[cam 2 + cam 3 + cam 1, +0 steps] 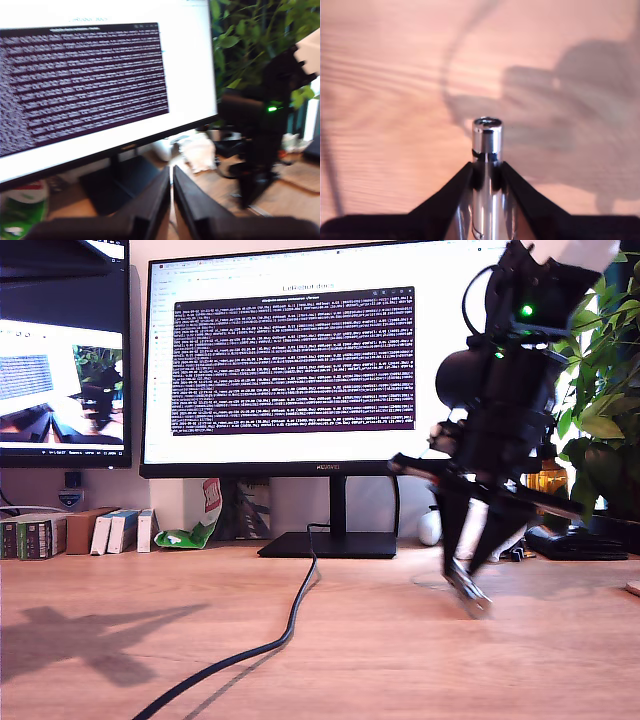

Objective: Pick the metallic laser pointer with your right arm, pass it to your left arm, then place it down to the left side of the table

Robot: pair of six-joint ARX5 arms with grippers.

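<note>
Your second gripper clamps the pointer above the table; your first gripper is closed and empty. A slim, shiny pointer could slip mid-handover.

At the exterior view's right, the second gripper hangs over the bench, its fingers pinching the metallic laser pointer, whose tip points down just above the wood. A black cable crosses the bench before the monitor.

The metallic laser pointer runs visible between my second gripper's fingers.
</note>
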